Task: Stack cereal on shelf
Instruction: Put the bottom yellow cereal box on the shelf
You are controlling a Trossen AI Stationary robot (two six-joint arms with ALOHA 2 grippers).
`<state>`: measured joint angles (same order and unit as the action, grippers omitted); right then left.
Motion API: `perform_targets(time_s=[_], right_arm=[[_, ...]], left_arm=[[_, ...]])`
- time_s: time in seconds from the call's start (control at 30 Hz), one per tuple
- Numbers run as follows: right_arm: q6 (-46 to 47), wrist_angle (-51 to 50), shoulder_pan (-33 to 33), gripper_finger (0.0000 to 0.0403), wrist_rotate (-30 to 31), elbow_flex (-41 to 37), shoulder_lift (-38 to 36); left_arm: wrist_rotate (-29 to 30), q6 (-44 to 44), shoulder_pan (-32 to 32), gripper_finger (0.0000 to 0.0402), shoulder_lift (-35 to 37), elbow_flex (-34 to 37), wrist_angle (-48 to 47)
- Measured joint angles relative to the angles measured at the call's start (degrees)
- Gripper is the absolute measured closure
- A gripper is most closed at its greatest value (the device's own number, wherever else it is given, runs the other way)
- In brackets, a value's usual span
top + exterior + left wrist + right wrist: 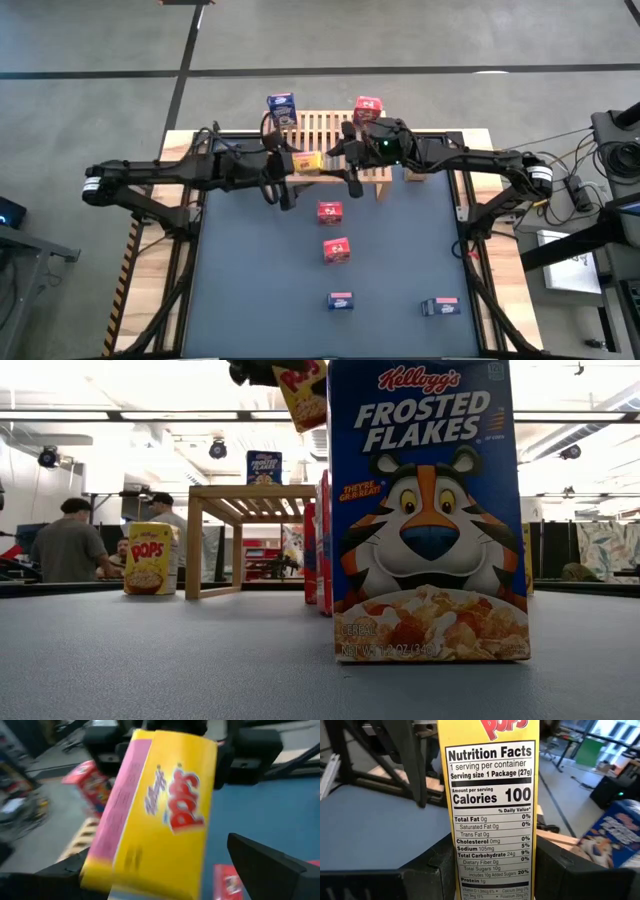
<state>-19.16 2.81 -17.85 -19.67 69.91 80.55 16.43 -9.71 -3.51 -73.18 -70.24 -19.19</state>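
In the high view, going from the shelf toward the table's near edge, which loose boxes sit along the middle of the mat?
Upper red box → lower red box → blue box. A second blue box lies off to the right, roughly level with the last.

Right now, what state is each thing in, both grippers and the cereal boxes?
Left gripper: open, fingers either side of the yellow box.
Right gripper: shut on the yellow box.
Yellow box: held in the air at the shelf's front edge.
Far blue box: upright on the shelf.
Far red box: on the shelf.
Near blue box: upright on the table.
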Motion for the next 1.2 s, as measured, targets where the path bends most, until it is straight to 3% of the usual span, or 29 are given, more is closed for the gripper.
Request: perform_targets(time_s=[0.17,0.33,0.47,0.67,0.77,0.93,1.2], right_arm=[[0.95,2.91,-2.82,0.0227,-0.79,-0.17,0.04],[2.01,8.69,-5.42,0.0227,-0.41,-2.42,0.09],[6.18,19.38,-7.61,0.0227,-0.99,-7.51,0.09],[9.36,32.05,-10.29,0.0227,0.80,-14.28,0.56],[9.23,32.93,-10.27,0.0227,4.44,-15.66,1.58],[9.79,34.34,-10.41,0.0227,5.42,-15.82,4.77],[12.14,35.36,-10.52,0.0227,5.38,-14.51,10.15]], left_arm=[[4.29,-0.76,-0.10,0.0059,2.86,0.25,-2.78],[4.02,-0.77,-0.44,0.0059,8.62,7.46,2.66],[4.01,-0.59,-0.52,0.0059,14.43,17.10,13.72],[4.02,-0.33,-0.52,0.0059,19.76,32.41,38.93],[4.02,-0.29,-0.52,0.0059,19.97,38.04,49.90],[4.02,0.53,-0.52,0.0059,18.05,44.08,61.86],[4.02,1.27,-0.52,0.0059,14.54,43.90,64.55]])
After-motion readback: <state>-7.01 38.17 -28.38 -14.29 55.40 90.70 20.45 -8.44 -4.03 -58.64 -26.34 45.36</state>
